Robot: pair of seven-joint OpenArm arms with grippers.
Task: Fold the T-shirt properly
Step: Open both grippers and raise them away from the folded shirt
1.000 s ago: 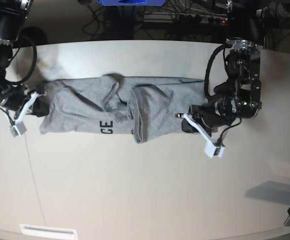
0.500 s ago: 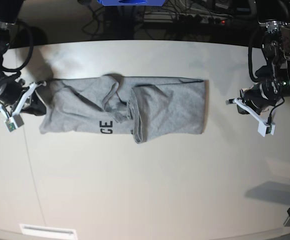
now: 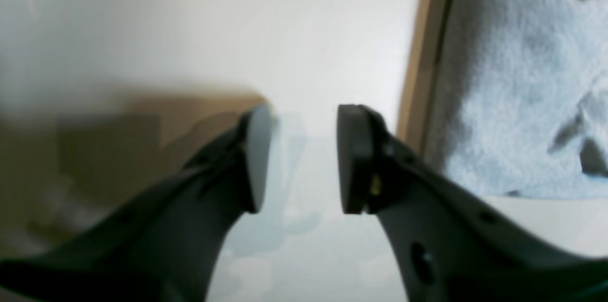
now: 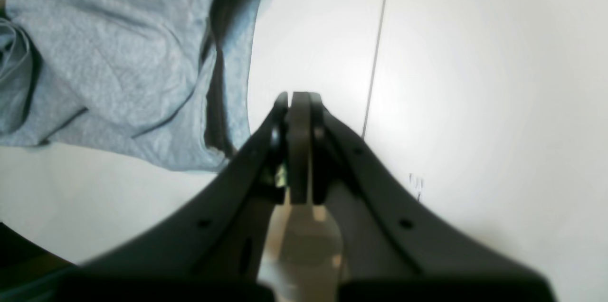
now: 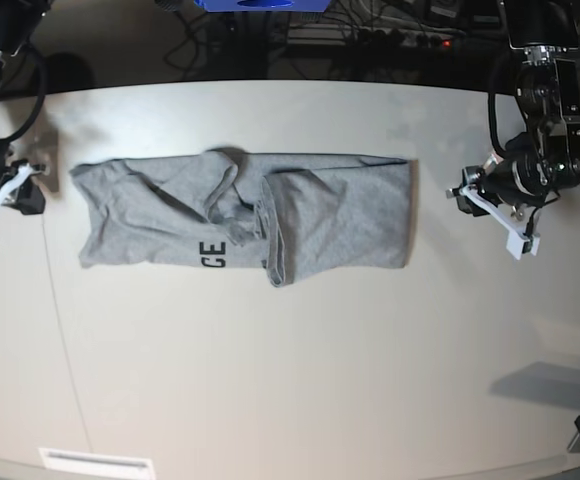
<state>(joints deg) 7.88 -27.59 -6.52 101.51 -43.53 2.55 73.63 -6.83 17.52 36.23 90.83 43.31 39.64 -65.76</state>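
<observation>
The T-shirt (image 5: 245,225) lies across the middle of the pale bench (image 5: 290,380) as a long band running from 9 to 3 o'clock, its sides turned inward and a loose fold bunched at the centre, with the black letters "GE" showing toward 6 o'clock. Neither arm touches it. The left gripper (image 3: 301,157) sits off the cloth's 3 o'clock end, jaws parted by a moderate gap and empty, probably to leave the fabric undisturbed. The right gripper (image 4: 299,147) hangs beyond the 9 o'clock end with jaws pressed together on nothing. The band looks ready for an end-to-end fold.
</observation>
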